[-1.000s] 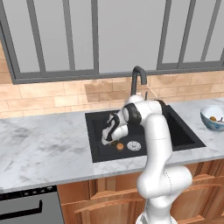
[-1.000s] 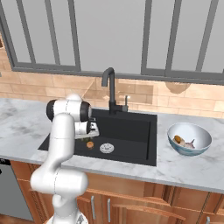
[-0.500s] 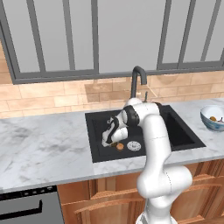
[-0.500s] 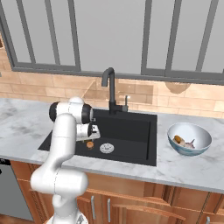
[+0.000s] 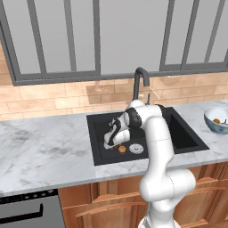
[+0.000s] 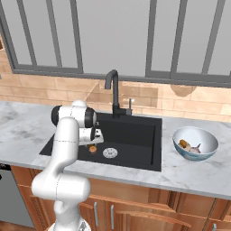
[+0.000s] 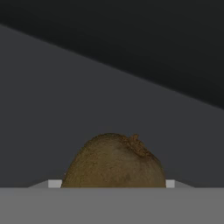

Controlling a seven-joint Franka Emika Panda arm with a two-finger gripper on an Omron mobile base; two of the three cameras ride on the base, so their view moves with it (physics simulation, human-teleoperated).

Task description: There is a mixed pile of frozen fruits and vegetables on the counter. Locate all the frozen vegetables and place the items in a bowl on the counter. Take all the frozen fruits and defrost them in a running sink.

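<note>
Olive-brown ball (image 7: pixel 113 161) sits between the jaws of the gripper (image 5: pixel 114 143), low inside the sink (image 5: pixel 180 133). 1 orange ball (image 5: pixel 122 149) lies beside the drain (image 5: pixel 136 148).

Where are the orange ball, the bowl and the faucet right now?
orange ball (image 5: pixel 122 149): left base view, on its top, down in the sink basin.
bowl (image 6: pixel 208 139): right base view, on its right rim, on the counter.
faucet (image 6: pixel 115 92): right base view, on the upright black neck.

Matte black sink basin (image 5: pixel 178 133) with silver metal drain (image 5: pixel 136 148), white grey-veined marble counter (image 5: pixel 44 153), wooden cabinets (image 6: pixel 149 210), glossy pale-blue bowl (image 6: pixel 196 143), rough fuzzy brown fruit (image 7: pixel 114 162), smooth orange ball (image 5: pixel 122 149).
</note>
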